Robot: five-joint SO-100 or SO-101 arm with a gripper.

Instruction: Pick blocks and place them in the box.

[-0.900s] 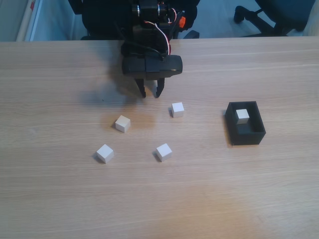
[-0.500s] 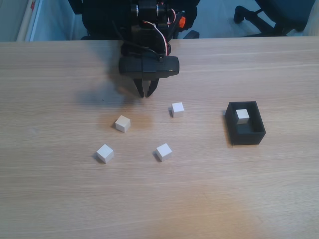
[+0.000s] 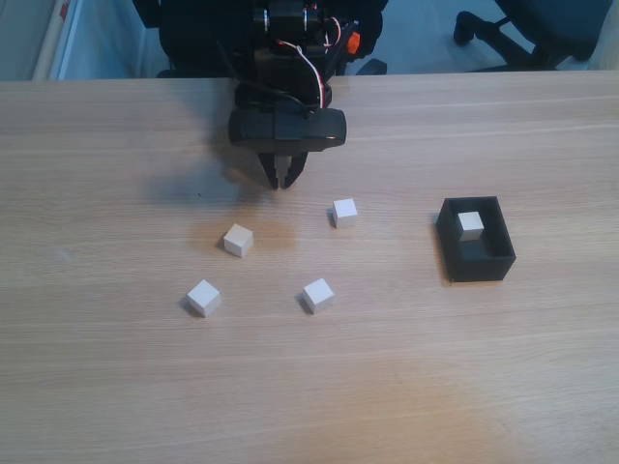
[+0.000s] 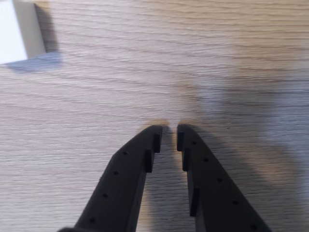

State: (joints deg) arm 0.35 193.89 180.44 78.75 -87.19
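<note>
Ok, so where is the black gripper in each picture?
Fixed view: the gripper is in the upper middle, pointing down at the table, up-left of a white block.
Wrist view: the gripper comes up from the bottom edge, its tips almost touching, holding nothing.
Shared landmark: the light wooden table lies under it in both views.

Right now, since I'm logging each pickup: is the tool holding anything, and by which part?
Nothing is held. The tool is nearly closed with only bare table between its tips; the nearest block lies apart.
</note>
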